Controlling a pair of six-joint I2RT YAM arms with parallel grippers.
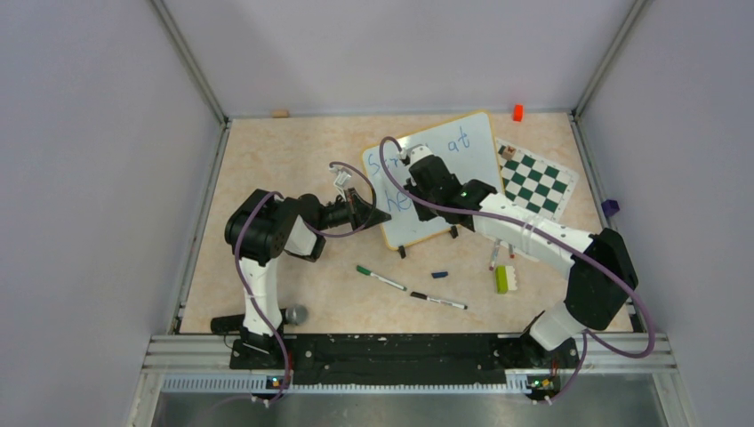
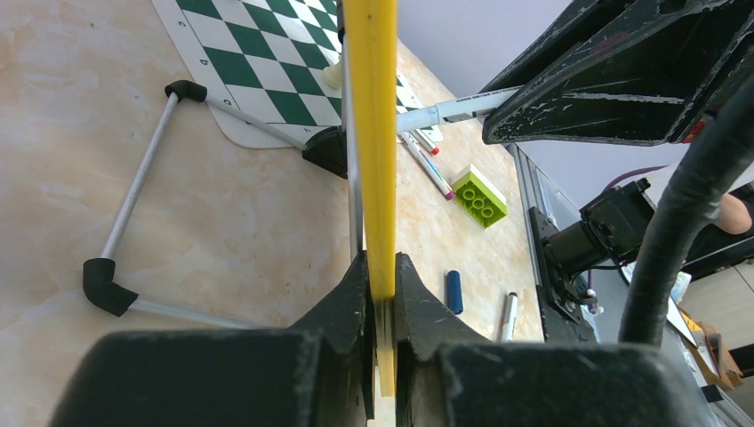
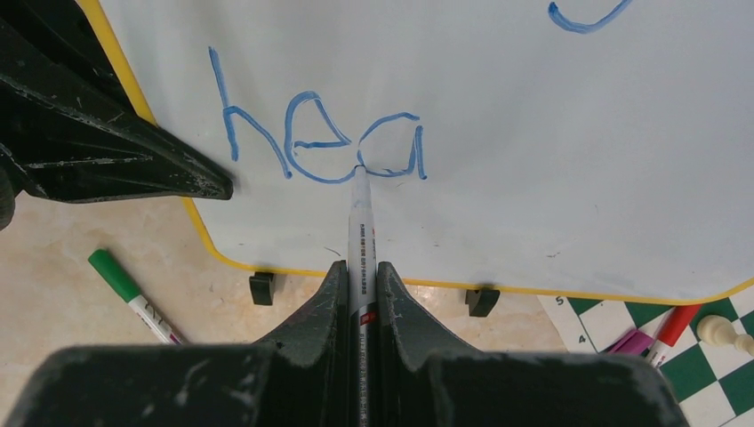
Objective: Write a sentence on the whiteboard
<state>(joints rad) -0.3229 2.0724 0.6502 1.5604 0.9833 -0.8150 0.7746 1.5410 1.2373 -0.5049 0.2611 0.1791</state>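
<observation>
The whiteboard [image 1: 471, 165] stands tilted on its black clip feet at the middle back of the table, its yellow rim [image 2: 372, 133] seen edge-on in the left wrist view. My left gripper [image 1: 372, 213] [image 2: 381, 276] is shut on the board's left rim. My right gripper [image 1: 411, 173] [image 3: 360, 271] is shut on a white marker [image 3: 362, 213]. The marker's tip touches the board's face at the blue letters "hea" [image 3: 316, 142]. The sentence shows in part: a blue "Str" and "at" [image 1: 458, 140] on the upper line and "he" below, while my right arm hides the part between.
A green-and-white chessboard [image 1: 538, 178] lies right of the whiteboard, with a chess piece [image 3: 720, 331] on it. On the table in front lie a green marker [image 1: 381, 277], a black marker [image 1: 437, 301], a blue cap [image 1: 439, 275], a green brick [image 1: 502, 278] and red and pink markers [image 1: 493, 258].
</observation>
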